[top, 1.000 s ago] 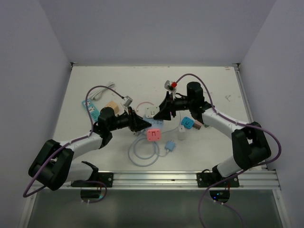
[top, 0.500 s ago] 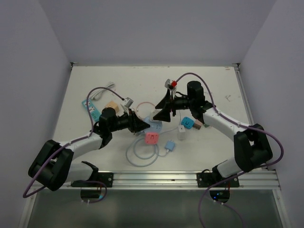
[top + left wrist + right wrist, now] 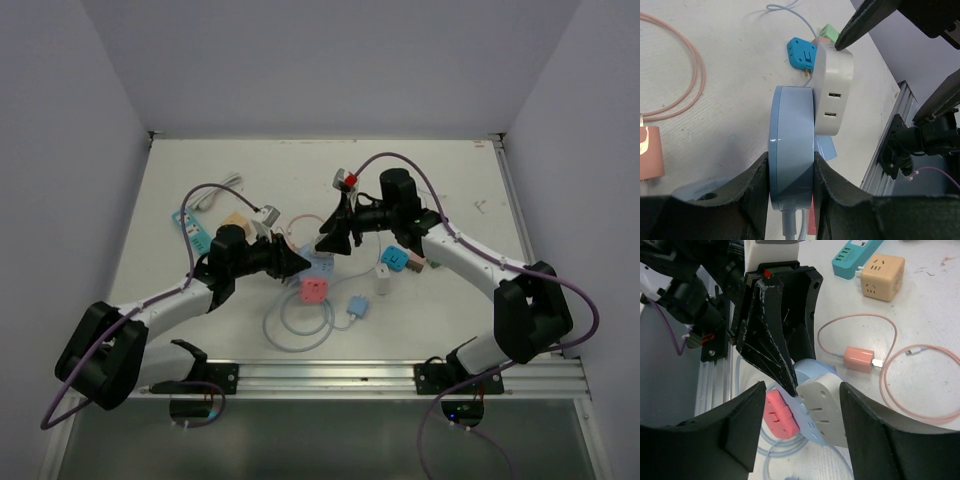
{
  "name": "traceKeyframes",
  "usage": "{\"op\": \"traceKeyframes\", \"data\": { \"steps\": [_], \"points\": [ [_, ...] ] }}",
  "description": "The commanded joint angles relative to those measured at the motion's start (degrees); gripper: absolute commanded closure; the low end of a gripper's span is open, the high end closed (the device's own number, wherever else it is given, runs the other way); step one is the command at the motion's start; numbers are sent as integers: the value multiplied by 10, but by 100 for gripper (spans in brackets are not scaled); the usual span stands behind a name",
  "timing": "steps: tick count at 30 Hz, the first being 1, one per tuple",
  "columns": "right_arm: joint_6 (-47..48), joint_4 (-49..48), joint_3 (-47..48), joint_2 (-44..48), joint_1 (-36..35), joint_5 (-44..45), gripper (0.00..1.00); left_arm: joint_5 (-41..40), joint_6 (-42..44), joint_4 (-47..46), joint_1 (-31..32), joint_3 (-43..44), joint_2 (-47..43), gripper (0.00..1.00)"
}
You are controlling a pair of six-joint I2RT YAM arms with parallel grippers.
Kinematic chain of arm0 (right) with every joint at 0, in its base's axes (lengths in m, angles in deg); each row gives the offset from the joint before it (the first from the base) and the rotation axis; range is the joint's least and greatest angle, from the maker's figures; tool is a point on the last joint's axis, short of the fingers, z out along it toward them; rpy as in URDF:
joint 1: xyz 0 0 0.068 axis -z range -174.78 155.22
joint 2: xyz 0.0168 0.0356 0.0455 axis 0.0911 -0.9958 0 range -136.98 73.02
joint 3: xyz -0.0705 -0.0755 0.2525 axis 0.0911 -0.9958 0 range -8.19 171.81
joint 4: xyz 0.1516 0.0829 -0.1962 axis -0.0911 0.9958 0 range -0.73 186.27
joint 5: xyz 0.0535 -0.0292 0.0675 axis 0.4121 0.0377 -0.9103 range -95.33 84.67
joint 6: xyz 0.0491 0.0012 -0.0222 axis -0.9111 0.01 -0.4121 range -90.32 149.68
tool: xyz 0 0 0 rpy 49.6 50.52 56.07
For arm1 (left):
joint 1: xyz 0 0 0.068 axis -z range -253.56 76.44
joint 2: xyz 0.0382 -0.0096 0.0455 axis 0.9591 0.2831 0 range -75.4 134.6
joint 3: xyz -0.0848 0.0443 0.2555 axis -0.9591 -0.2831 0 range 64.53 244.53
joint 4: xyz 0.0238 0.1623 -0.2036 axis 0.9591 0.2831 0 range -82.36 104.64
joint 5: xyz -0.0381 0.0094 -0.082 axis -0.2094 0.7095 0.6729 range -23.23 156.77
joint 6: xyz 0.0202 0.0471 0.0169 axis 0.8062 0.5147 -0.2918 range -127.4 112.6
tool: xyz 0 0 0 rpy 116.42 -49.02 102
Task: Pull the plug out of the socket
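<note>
My left gripper is shut on the edge of a round light-blue socket, which it holds on edge; its cable trails back past the fingers. A white plug block sits plugged into the socket's face, and a pink plug sits beside it. My right gripper is open and straddles the white plug block and the pink plug. One right fingertip touches the block's far end. In the top view both grippers meet at the table's middle, over the socket.
A coiled light-blue cable, a small blue plug, a white plug and a teal plug lie near the front. A pink charger with its cable, an orange cube and a teal strip lie to the left.
My right gripper is still at the white plug block. My left gripper still holds the socket, which has shifted slightly left, and the pink plug went with it.
</note>
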Motion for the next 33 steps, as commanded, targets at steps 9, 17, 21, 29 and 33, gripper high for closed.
{"op": "traceKeyframes", "data": {
  "steps": [9,17,21,29,33],
  "points": [
    [65,107,31,4,-32,33,55,-130,28,86,-2,70,-38,100],
    [66,117,31,16,-51,68,54,-154,38,115,-2,91,-36,100],
    [79,133,33,34,-54,102,55,-161,56,135,-2,95,-41,100],
    [100,145,39,69,-54,213,23,-162,91,238,-1,137,-50,100],
    [137,171,74,46,-54,218,18,-134,96,275,0,149,-54,100]
  ]
}}
